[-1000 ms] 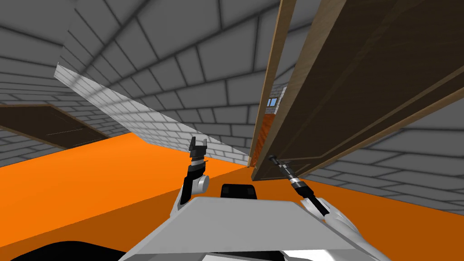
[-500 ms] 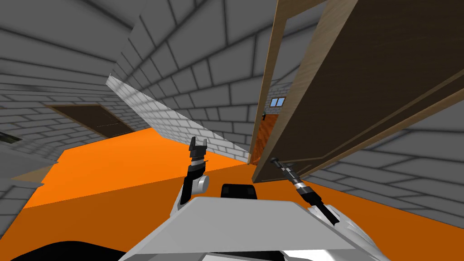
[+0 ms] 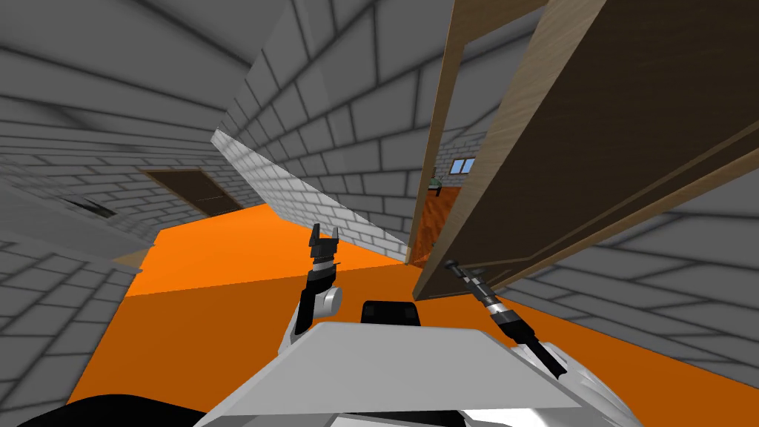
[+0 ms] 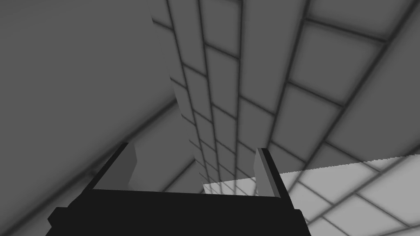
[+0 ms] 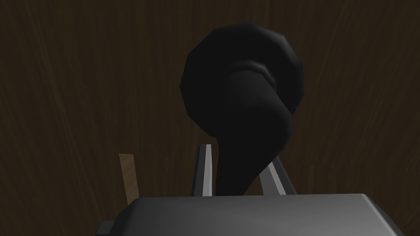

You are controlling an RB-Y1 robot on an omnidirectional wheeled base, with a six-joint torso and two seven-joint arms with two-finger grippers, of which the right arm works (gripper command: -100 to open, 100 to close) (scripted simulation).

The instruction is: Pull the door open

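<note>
Fingers (image 5: pixel 204 170) of the right gripper (image 5: pixel 238 174) clench the black door handle (image 5: pixel 242 94) from both sides. Beside me on the right, the door (image 3: pixel 608 133) is a dark brown, wood-grained panel with a paler wooden edge. It stands ajar from its light wooden frame (image 3: pixel 443 111), with a narrow gap between them. The handle is a round rose with a thick lever curving down into the gripper, and it sits near the door's free edge. The left gripper (image 3: pixel 324 239) is raised over the orange floor (image 3: pixel 222 296), well apart from the door, its fingers (image 4: pixel 123 166) spread wide.
</note>
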